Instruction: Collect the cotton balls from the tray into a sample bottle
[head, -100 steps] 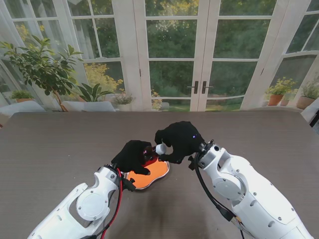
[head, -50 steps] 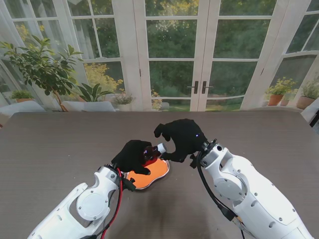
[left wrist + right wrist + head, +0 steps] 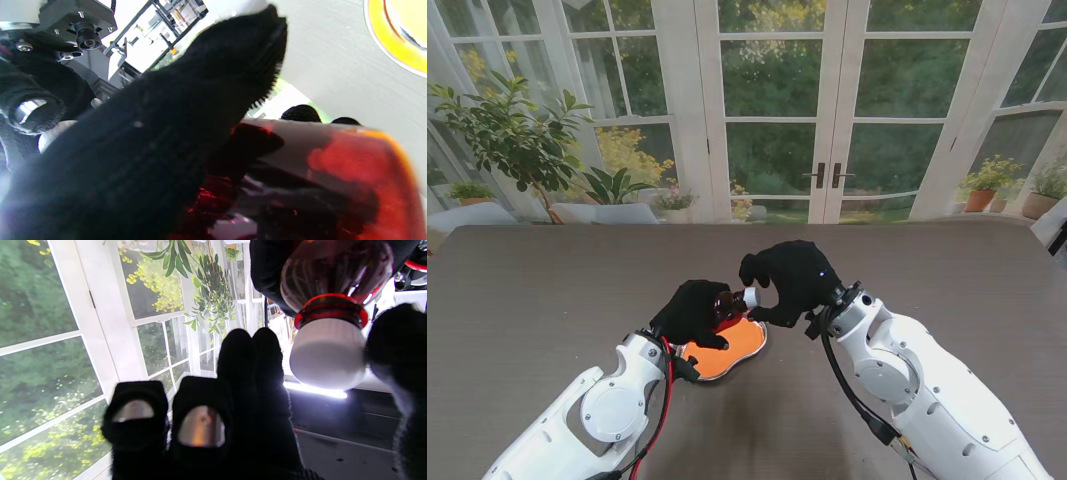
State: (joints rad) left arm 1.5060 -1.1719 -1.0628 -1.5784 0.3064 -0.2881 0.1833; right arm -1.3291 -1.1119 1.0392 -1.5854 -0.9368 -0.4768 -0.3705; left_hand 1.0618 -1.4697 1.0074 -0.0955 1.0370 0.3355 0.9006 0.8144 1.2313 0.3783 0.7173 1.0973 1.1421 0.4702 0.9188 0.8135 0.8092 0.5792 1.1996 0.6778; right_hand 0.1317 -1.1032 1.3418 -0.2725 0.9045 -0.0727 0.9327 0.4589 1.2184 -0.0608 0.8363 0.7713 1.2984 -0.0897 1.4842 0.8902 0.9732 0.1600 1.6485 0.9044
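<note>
Two hands: both black-gloved, meeting over the tray.
Bottle [image 3: 727, 306]: dark red translucent glass, ribbed white cap [image 3: 327, 353], held above the orange tray [image 3: 732, 350].
Left hand [image 3: 695, 313]: wrapped around the bottle's body.
Right hand [image 3: 789, 281]: fingertips at the cap; whether they pinch it, I cannot tell.
Cotton balls: not discernible.

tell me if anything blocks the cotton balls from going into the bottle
Yes: the white cap is on the mouth of the bottle, which the left hand holds over the orange tray. The right hand has its fingers at that cap.
</note>
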